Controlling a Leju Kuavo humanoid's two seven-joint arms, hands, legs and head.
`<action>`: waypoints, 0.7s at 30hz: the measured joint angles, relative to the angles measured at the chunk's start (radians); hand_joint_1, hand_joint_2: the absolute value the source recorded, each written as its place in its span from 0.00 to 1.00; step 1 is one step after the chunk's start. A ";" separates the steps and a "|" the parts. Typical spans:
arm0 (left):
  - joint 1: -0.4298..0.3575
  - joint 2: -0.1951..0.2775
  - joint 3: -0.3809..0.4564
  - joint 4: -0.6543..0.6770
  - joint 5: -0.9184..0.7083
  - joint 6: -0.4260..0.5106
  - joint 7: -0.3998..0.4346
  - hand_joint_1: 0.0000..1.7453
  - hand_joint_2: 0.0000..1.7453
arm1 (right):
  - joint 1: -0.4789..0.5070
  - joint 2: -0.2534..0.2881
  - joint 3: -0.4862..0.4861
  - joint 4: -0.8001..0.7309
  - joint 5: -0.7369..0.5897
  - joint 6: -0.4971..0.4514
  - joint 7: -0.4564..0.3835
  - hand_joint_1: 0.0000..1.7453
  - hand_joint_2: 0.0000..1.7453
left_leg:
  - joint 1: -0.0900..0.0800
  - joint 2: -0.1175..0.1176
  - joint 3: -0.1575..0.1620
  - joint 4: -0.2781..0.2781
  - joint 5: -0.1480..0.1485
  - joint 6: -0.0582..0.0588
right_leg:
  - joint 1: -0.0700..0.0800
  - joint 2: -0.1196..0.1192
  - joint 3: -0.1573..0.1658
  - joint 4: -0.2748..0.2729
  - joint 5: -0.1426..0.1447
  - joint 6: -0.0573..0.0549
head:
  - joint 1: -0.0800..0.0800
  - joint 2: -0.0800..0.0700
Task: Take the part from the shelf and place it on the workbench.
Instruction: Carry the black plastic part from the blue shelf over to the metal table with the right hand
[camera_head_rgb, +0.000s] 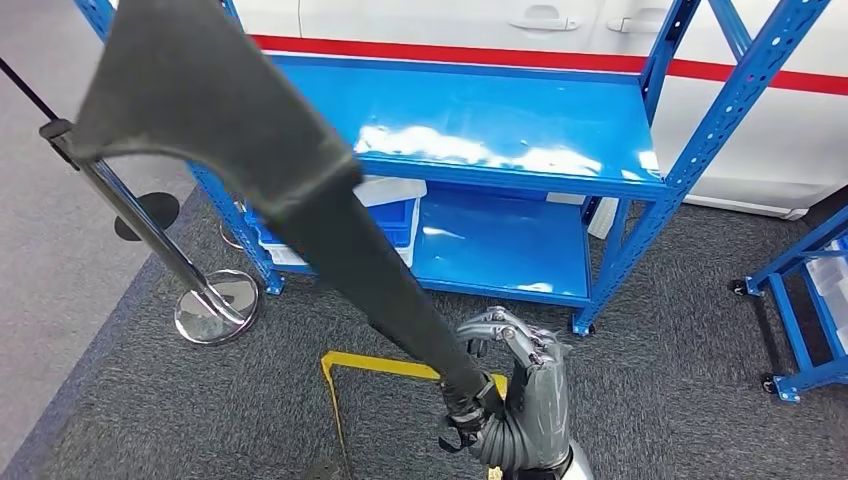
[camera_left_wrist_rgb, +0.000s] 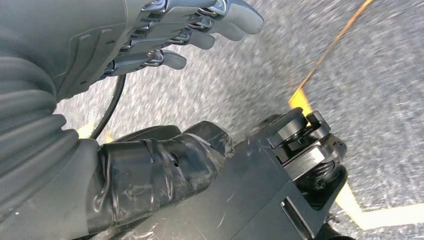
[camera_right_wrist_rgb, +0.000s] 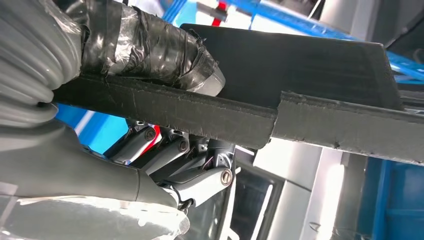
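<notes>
The part (camera_head_rgb: 300, 200) is a long flat black piece, narrow at one end and widening to a broad end at the upper left of the head view. My right hand (camera_head_rgb: 520, 410) grips its narrow end low in that view, in front of the blue shelf (camera_head_rgb: 500, 120). In the right wrist view the taped thumb (camera_right_wrist_rgb: 145, 45) presses on the part (camera_right_wrist_rgb: 310, 75) from one side and the fingers (camera_right_wrist_rgb: 200, 175) curl under it. My left hand (camera_left_wrist_rgb: 100, 50) hangs over grey carpet, fingers (camera_left_wrist_rgb: 210, 25) spread away from the thumb, holding nothing.
The blue rack's upper shelf is bare; a blue bin (camera_head_rgb: 395, 225) with a white box sits on the lower one. A chrome stanchion (camera_head_rgb: 215, 305) stands at the left. Yellow tape (camera_head_rgb: 380, 365) marks the carpet. Another blue rack (camera_head_rgb: 800, 300) stands at the right.
</notes>
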 joint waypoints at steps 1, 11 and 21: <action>0.005 0.000 0.000 0.000 0.008 -0.006 -0.009 0.00 1.00 | 0.000 0.004 0.000 0.003 -0.026 0.000 -0.019 1.00 1.00 | 0.001 0.000 0.035 -0.030 0.030 0.002 | 0.000 0.001 -0.016 0.002 0.011 0.002 | 0.000 0.000; 0.028 -0.006 0.001 0.000 0.043 -0.012 -0.025 0.00 1.00 | -0.026 0.050 0.010 0.056 -0.388 0.001 -0.270 1.00 1.00 | -0.018 -0.010 0.207 -0.323 0.053 0.067 | -0.006 -0.011 -0.095 0.115 -0.034 0.044 | 0.001 0.000; 0.037 -0.006 0.001 -0.001 0.038 -0.058 -0.012 0.00 1.00 | -0.043 0.056 0.013 0.089 -0.699 0.034 -0.449 1.00 1.00 | -0.021 -0.091 0.119 -0.266 0.080 0.051 | -0.005 0.055 0.017 0.022 -0.033 0.030 | 0.002 0.000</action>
